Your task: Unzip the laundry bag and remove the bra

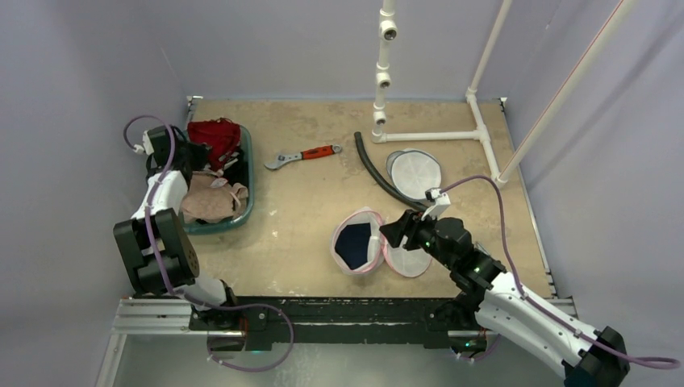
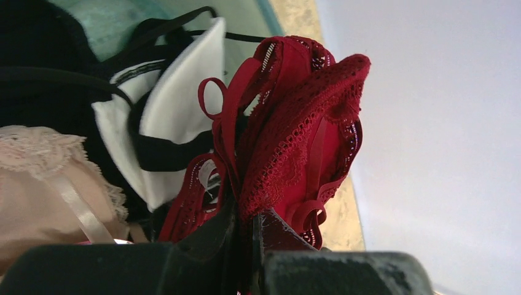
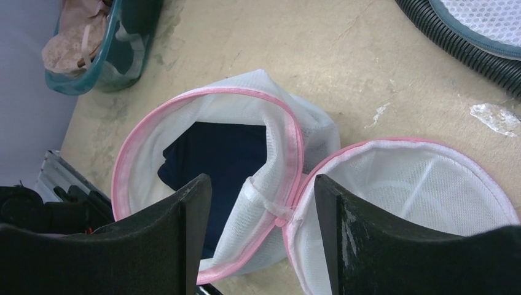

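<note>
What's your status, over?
Left gripper shut on red bra over bin. Right gripper open above bag, unzipped, dark garment inside. Nothing blocking.

The laundry bag (image 3: pixel 289 117) passes under the right gripper's (image 3: pixel 261 181) dark fingers (image 3: pixel 178 246) and off the lower edge. The navy cloth (image 3: pixel 221 153) inside it shows only as a flat patch, too little to tell what garment it is, and the teal bin (image 3: pixel 123 49) and black hose (image 3: pixel 454 40) are cut by the top edge. From the left wrist, the left gripper (image 2: pixel 246 227) is a blurred dark mass at the bottom edge. The red lace bra (image 2: pixel 295 141) pinched in it covers the fingertips, and a black garment (image 2: pixel 37 92) runs off the left edge. From above, the clothes in the bin hide those fingertips, and the white pipe frame (image 1: pixel 384 76) leaves by the top edge.
</note>
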Controlling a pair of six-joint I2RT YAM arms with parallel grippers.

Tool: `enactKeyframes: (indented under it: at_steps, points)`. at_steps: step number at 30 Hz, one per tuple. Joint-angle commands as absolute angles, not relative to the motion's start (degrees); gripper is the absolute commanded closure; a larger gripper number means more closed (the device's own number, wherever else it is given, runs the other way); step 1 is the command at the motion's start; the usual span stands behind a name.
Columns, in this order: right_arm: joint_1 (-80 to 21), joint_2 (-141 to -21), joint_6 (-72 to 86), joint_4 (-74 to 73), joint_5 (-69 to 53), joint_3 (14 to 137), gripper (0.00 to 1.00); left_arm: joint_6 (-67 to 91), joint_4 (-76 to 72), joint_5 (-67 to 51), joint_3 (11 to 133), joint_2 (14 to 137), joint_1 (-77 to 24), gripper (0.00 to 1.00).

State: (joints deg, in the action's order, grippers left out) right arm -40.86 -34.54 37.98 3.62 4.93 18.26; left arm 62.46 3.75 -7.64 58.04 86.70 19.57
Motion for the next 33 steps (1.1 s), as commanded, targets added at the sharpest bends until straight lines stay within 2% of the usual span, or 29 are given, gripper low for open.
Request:
enactKeyframes:
  at_steps: [1,8,9,15,18,25,26,27,29,33]
  points:
    - [-40.87,-35.26,37.62,6.64,4.75,17.49,0.35,63.56,5.68,-5.1,58.61,89.05,20.86,1.0]
    - [-40.87,-35.5,37.35,7.06,5.18,17.14,0.35,61.79,8.01,-2.7,56.03,89.65,22.3,1.0]
    - [-40.87,-35.44,37.35,7.01,5.19,17.2,0.35,61.28,9.03,-2.46,56.44,89.73,22.4,0.97]
    - [-40.87,-34.73,37.35,6.79,5.55,17.14,0.34,59.03,13.92,-0.47,58.58,86.59,22.42,0.46]
    - [-40.87,-34.68,37.31,6.81,5.76,17.15,0.34,58.87,15.38,-0.16,58.74,83.86,22.53,0.36]
    - [-40.91,-34.23,37.32,6.58,5.52,17.16,0.34,58.8,19.02,-0.22,58.72,73.69,21.87,0.31]
    - [-40.87,-34.18,37.28,6.61,5.47,17.14,0.34,58.58,19.41,-0.16,58.71,71.6,21.55,0.29]
    - [-40.87,-34.19,37.27,6.73,5.37,17.14,0.34,58.44,19.7,-0.15,58.71,69.68,21.02,0.21]
    - [-40.87,-34.34,37.15,6.76,5.28,17.18,0.34,57.47,20.65,-0.13,59.47,66.24,19.93,0.19]
    - [-40.91,-34.75,37.21,6.7,5.12,17.37,0.34,51.85,21.24,1.92,62.39,61.41,11.98,0.17]
